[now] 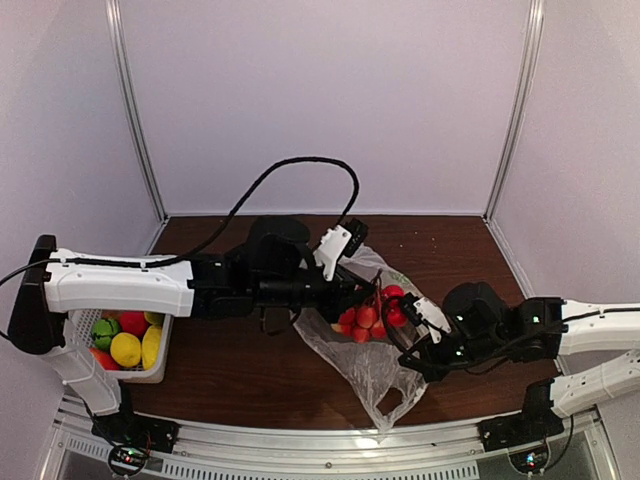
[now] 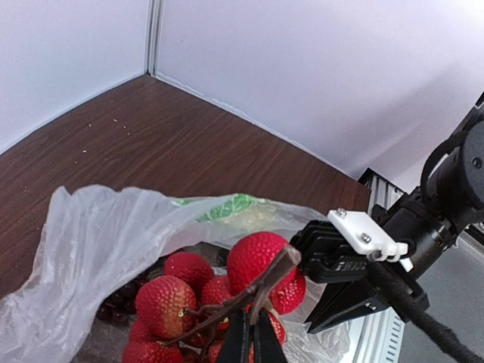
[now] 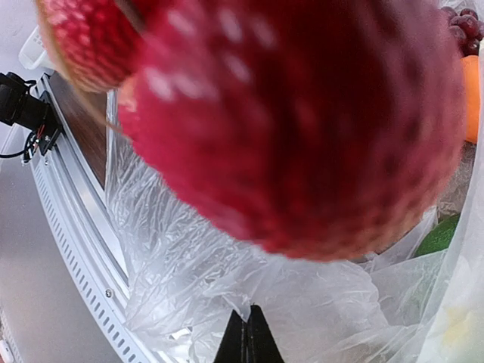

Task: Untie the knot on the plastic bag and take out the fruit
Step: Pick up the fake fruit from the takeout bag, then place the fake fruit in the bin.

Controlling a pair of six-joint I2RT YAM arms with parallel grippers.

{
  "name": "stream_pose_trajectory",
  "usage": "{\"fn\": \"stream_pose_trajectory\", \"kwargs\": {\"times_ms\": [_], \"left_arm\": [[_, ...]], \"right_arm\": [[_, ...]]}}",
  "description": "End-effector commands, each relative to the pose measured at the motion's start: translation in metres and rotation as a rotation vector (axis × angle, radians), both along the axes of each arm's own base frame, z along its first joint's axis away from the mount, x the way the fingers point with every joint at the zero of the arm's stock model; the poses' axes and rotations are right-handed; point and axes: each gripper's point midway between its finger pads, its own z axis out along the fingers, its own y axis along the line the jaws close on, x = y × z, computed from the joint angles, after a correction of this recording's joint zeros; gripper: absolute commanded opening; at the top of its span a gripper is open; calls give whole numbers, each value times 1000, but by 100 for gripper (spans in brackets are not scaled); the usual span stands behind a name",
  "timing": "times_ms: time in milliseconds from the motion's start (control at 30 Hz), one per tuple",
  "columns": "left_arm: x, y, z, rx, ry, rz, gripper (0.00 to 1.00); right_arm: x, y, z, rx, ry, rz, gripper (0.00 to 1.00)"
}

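Brown stem [image 2: 266, 281] of red fruit [image 2: 255, 259] within tightly closed left hand [image 2: 252, 342]

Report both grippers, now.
Left gripper: closed on the brown woody stem of the red bumpy fruit cluster.
Right gripper: closed, apparently pinching the clear thin plastic bag.

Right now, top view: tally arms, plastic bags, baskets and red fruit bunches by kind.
robot arms: 2 (left arm, right arm)
plastic bag: 1
white slotted basket: 1
bunch of red bumpy fruit: 1
total: 5
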Motion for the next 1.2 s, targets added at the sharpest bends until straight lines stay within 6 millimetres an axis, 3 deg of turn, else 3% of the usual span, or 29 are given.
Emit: {"fn": "stream_pose_trajectory", "kwargs": {"times_ms": [0,367,567,667,967,1167], "left_arm": [[4,6,56,-128,-22,2,0],[5,30,101,-182,-3,-34,0],[5,43,140,-240,-36,-32,0],[14,55,150,-249,-39,5,0],[53,124,161,-218,-58,203,0],[85,194,156,-168,-75,411,0]], "right_arm": [[2,-3,0,12,-13,-23,0],[3,-1,-1,17,-10,-28,0],[3,2,-3,16,-3,-28,0],[4,2,-2,14,-6,-29,0],[7,4,0,15,-16,-32,0],[8,7,-1,6,-15,-27,0]]}}
